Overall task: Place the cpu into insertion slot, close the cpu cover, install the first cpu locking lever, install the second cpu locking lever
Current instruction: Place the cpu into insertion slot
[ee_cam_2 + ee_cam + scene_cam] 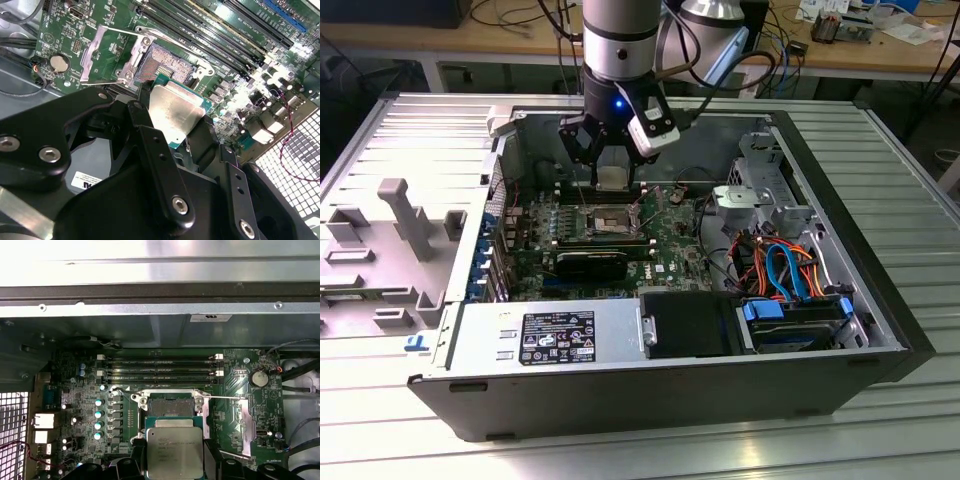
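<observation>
I hold the cpu (174, 452) in my hand (610, 168). The fingers are closed on two opposite edges of the chip, open only as wide as the chip itself. In the exterior view the cpu (611, 179) hangs in the air inside the open computer case (620, 385), above the green motherboard (672, 248) and touching nothing there.

I judge that the task is at its first step. The insertion slot (170, 405) is bare and its dark contact field is open to see, so the chip is not yet seated. In the first wrist view the chip covers the edge of the slot that is far from the memory slots (160, 371), so I think it is near but not exactly above. The cpu cover (92, 52) is swung open and lies away from the slot, and a thin wire lever (225, 398) stands free beside it. So the placing, the cover and both levers are left to do.

The chip is flat, with its silver metal top turned up to my wrist and its green underside toward the board. It is almost square, so I cannot name a long axis. Its edges run about parallel to the rim of the slot and to the memory slots.
</observation>
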Motion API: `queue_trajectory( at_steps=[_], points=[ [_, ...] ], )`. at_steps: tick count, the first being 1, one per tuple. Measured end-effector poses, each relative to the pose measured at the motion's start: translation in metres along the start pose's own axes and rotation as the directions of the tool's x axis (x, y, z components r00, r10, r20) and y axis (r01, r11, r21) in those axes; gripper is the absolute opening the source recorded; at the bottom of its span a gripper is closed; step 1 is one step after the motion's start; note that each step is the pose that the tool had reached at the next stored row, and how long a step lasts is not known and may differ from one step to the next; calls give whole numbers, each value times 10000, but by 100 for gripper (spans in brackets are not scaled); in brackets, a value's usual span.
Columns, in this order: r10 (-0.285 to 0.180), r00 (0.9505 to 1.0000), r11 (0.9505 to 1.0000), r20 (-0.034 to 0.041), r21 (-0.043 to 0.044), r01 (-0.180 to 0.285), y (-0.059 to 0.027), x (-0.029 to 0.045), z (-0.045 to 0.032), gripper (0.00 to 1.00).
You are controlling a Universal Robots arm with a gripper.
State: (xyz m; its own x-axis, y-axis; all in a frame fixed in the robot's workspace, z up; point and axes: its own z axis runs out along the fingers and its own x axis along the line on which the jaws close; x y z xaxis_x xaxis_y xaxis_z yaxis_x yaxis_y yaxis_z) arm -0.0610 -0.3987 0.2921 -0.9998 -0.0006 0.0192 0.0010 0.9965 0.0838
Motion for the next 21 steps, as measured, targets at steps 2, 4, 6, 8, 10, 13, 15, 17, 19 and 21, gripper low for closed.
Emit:
queue_trajectory(
  at_steps=[2,4,6,8,10,13,15,17,19,21],
  points=[
    [-4,10000,10000,-1,6,4,-2,0,6,54],
    [-7,10000,10000,-1,11,7,-3,0,9,54],
    [-10,10000,10000,-1,18,10,-5,0,13,54],
    [-13,10000,10000,-1,25,13,-6,0,17,54],
    [-15,10000,10000,-1,31,15,-7,0,21,54],
    [-21,10000,10000,-2,43,21,-10,0,28,54],
    [-24,10000,10000,-2,49,24,-11,0,34,54],
    [-31,10000,10000,-3,56,31,-12,0,42,54],
    [-54,10000,10000,-4,65,54,-14,-1,54,54],
    [-93,10000,9999,-9,77,93,-16,-1,60,54]
  ],
)
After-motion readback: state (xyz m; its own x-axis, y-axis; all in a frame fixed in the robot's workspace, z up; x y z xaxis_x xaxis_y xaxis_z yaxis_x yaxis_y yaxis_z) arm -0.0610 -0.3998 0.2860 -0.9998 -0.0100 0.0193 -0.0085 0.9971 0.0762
